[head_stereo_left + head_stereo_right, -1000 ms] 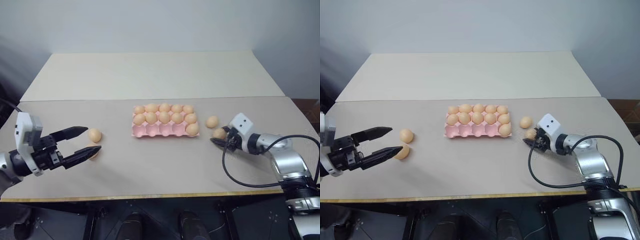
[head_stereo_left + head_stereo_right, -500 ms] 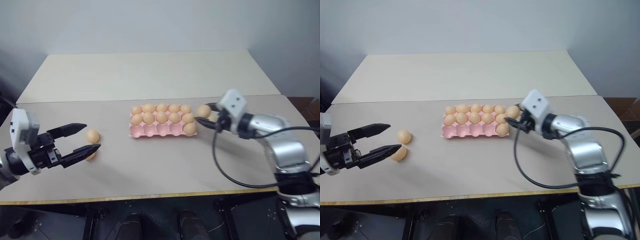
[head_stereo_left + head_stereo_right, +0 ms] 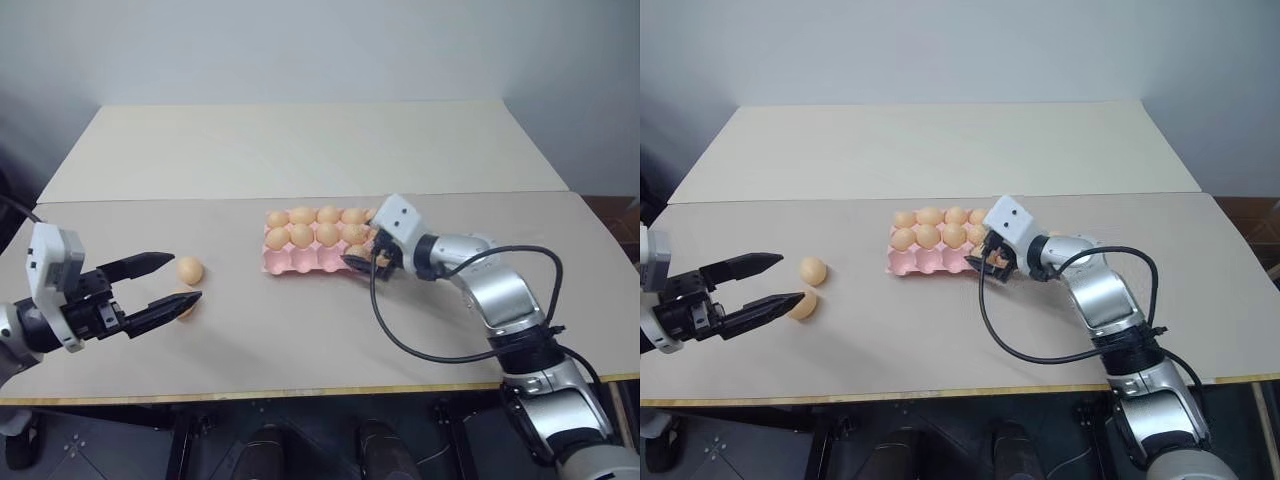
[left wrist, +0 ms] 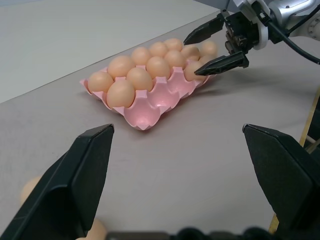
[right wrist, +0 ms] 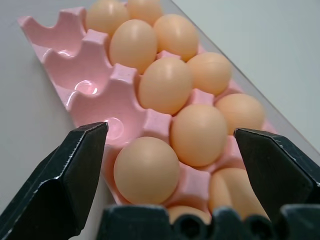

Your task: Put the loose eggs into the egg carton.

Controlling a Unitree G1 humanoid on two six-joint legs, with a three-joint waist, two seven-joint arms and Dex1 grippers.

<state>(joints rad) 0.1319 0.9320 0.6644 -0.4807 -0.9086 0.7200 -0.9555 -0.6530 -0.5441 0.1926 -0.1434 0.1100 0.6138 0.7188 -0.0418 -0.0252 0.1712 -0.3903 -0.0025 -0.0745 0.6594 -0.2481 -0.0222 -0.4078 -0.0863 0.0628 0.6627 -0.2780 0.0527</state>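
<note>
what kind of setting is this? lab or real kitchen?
Most likely a lab or test bench, not a kitchen: two plain beige tabletops pushed together against a bare grey wall, holding a flat pink moulded egg carton and small tan loose eggs.

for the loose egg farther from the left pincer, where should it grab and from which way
Probably across the egg's widest middle, one finger on each flank, coming in low along the table from the robot's left, where the open left pincer already points. The egg is smooth and rounded, so a grip near either end would likely slip off. The second loose egg sits close beside the near finger, so keep clear of it.
</note>
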